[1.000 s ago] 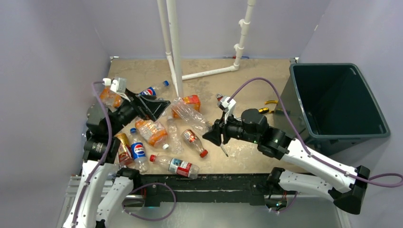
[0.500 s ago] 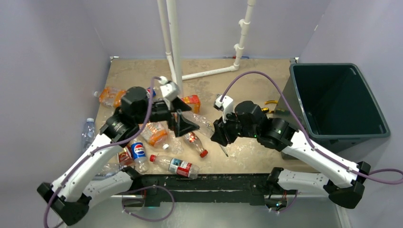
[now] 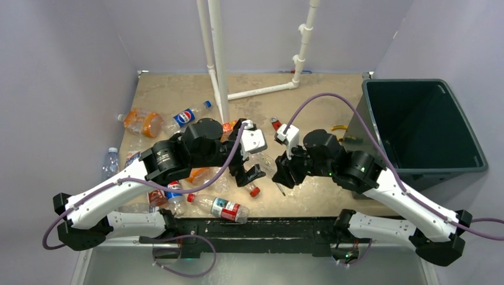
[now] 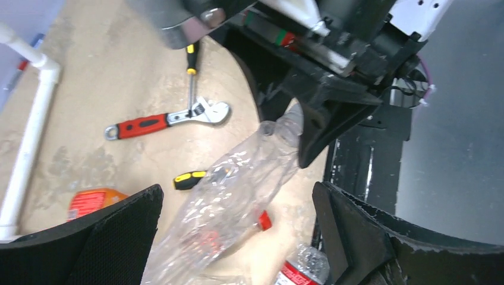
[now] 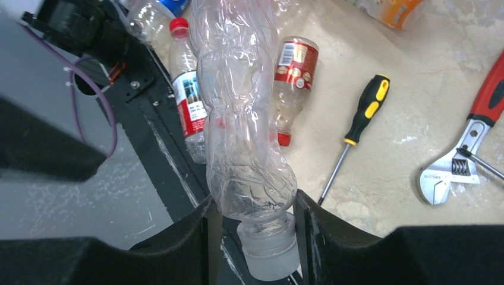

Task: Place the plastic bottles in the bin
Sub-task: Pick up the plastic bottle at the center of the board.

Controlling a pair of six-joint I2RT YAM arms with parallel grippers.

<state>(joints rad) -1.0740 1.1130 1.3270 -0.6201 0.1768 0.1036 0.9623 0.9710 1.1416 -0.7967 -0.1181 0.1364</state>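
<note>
My right gripper (image 5: pixel 252 228) is shut on the neck of a crumpled clear plastic bottle (image 5: pixel 238 119), just above its pale cap. In the top view that gripper (image 3: pixel 279 172) is at the table's middle front. My left gripper (image 4: pixel 238 190) stands wide open with the same clear bottle (image 4: pixel 232 208) lying between its fingers, untouched by either finger. From above, the left gripper (image 3: pixel 252 169) faces the right one. More bottles lie to the left: a Pepsi one (image 3: pixel 189 114), an orange one (image 3: pixel 142 122) and a red-labelled one (image 3: pixel 223 208). The dark green bin (image 3: pixel 404 83) stands at the right.
A red-handled wrench (image 4: pixel 160 122) and a yellow-and-black screwdriver (image 5: pixel 362 119) lie on the table under the grippers. White pipes (image 3: pixel 217 59) rise at the back centre. A clear water bottle (image 3: pixel 110 161) lies off the table's left edge.
My left arm has swung from the back left to the centre, its open fingers now around the clear bottle. The right gripper has kept its hold on that bottle and shifted slightly right.
</note>
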